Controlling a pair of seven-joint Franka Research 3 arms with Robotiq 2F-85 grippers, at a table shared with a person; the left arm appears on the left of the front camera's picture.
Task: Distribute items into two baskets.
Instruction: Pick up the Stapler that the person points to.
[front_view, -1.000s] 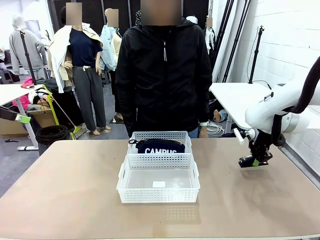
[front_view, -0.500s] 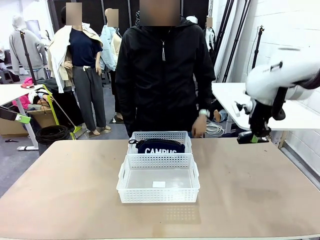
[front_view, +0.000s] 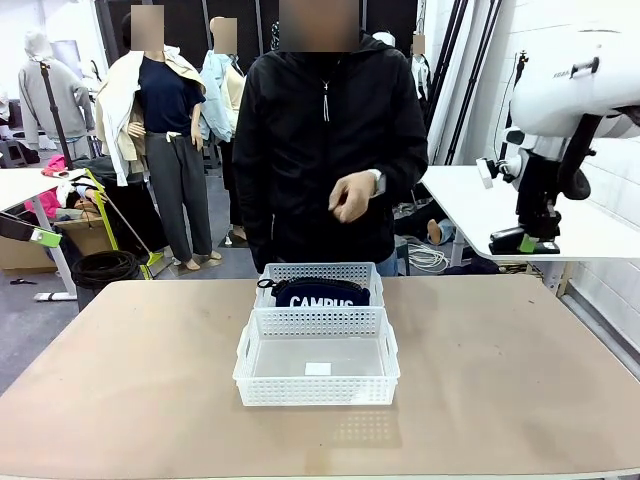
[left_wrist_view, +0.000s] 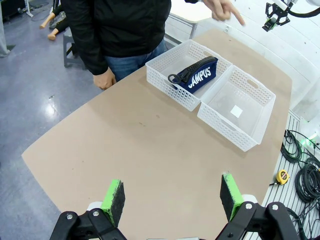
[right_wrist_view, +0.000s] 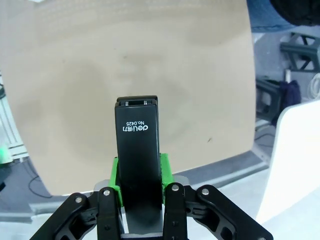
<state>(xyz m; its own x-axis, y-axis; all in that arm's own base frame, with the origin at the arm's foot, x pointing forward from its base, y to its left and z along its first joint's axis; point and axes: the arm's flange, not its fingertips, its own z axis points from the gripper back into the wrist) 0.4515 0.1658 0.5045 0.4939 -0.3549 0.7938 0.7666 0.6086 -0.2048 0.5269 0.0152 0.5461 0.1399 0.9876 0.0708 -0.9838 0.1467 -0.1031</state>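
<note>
- Partly hidden, the black stapler (right_wrist_view: 138, 155) has its rear end buried between the right gripper (right_wrist_view: 140, 175)'s green pads, which clamp it; in the front view it is a small dark bar at the fingertips.
- Right arm is raised high above the table (front_view: 520, 380)'s right side.
- CAMPUS pouch (front_view: 322, 293) lies in the far basket (front_view: 320, 271), its lower half cut off by the empty near basket (front_view: 316, 385) touching it.
- Left gripper (left_wrist_view: 171, 196) hovers with fingers wide, holding nothing.
- Person's hand (front_view: 350, 196) is lifted at chest height.
</note>
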